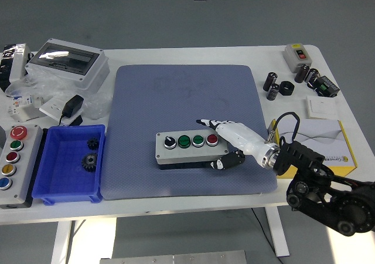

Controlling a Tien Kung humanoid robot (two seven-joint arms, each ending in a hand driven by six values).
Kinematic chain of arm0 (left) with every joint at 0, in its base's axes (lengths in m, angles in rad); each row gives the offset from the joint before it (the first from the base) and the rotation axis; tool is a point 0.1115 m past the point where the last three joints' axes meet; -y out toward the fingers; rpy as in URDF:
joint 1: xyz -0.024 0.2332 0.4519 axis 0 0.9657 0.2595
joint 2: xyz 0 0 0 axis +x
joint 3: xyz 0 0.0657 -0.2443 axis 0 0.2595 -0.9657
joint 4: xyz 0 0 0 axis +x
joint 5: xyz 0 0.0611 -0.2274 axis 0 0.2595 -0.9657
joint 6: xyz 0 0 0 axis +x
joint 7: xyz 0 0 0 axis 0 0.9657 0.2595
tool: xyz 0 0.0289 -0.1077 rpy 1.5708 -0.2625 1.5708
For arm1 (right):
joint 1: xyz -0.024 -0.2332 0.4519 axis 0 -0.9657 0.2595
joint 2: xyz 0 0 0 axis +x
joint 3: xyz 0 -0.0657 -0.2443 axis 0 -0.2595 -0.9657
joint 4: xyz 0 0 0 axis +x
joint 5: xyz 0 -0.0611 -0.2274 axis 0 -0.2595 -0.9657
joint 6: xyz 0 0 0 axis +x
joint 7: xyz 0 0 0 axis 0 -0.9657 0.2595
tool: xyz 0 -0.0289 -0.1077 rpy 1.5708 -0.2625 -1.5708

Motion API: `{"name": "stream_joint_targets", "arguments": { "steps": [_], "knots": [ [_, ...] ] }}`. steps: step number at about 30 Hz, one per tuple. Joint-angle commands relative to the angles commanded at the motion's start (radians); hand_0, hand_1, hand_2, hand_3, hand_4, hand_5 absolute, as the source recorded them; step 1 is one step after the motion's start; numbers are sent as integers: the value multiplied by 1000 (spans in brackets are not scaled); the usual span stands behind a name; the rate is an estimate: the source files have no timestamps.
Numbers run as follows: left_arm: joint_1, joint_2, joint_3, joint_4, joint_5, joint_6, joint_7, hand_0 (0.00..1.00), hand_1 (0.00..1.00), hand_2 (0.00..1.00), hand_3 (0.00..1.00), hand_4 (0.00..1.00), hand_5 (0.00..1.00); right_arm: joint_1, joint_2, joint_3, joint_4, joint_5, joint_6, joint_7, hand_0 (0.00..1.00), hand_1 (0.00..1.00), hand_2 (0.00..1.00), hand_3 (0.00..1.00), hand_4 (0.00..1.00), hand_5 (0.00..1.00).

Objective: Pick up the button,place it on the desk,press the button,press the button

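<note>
A grey button box [190, 149] with a black knob, two green buttons and a red button lies on the blue-grey mat [186, 100], near its front. My right hand [225, 142] comes in from the lower right and grips the box's right end: white-shelled fingers over the top by the red button [212, 139], thumb against the front side. The box sits flat on the mat. My left hand is out of view.
A blue bin [69, 164] with two black gears stands left of the mat. A second button panel [14, 164] lies at the far left. A yellow-white carton [316, 139], black cylinders [275, 87] and a grey switch box [297, 54] are at the right. A clear-lidded enclosure [67, 61] sits at the back left.
</note>
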Motion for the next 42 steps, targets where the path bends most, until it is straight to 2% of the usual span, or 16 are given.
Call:
{"name": "stream_joint_targets", "arguments": {
  "steps": [1, 2, 13, 25, 26, 31, 32, 37, 38, 42],
  "knots": [
    [0, 0, -1, 0, 1, -2, 0, 626, 582, 517, 590, 650, 260, -1, -1, 2, 2, 2, 2, 0, 992, 969, 998, 998, 549, 2],
    [0, 0, -1, 0, 2, -3, -1, 626, 579, 516, 589, 651, 260, -1, -2, 3, 3, 4, 3, 0, 998, 998, 998, 998, 614, 2],
    [0, 1, -16, 0, 20, -21, 5, 625, 579, 514, 590, 652, 256, -2, -10, 23, 11, 19, 30, 2, 998, 998, 998, 998, 636, 18],
    [-3, 0, -22, 0, 46, -34, 10, 626, 579, 514, 593, 654, 245, 3, -29, 65, 33, 60, 117, -8, 998, 998, 998, 998, 661, 35],
    [-3, 0, -22, 0, 47, -35, 10, 627, 577, 514, 595, 656, 243, 1, -34, 71, 36, 70, 124, -10, 998, 998, 998, 998, 711, 81],
    [-5, -1, -24, 0, 56, -38, 10, 627, 577, 514, 595, 656, 243, -10, -57, 95, 53, 125, 157, -13, 998, 998, 998, 998, 711, 81],
    [-5, 0, -25, 0, 58, -38, 10, 630, 579, 514, 599, 661, 236, -11, -60, 98, 56, 135, 161, -13, 998, 998, 998, 998, 770, 122],
    [-7, 1, -30, 0, 71, -39, 8, 630, 579, 514, 599, 661, 236, -19, -66, 111, 57, 159, 165, -11, 998, 998, 998, 998, 770, 122],
    [-8, 1, -30, 0, 72, -39, 7, 630, 579, 515, 601, 665, 229, -20, -66, 113, 56, 160, 162, -11, 998, 998, 998, 998, 884, 178],
    [-8, 0, -30, 0, 77, -41, 7, 630, 579, 515, 601, 665, 229, -23, -59, 113, 50, 162, 148, -13, 998, 998, 998, 998, 884, 178]
  ]
}}
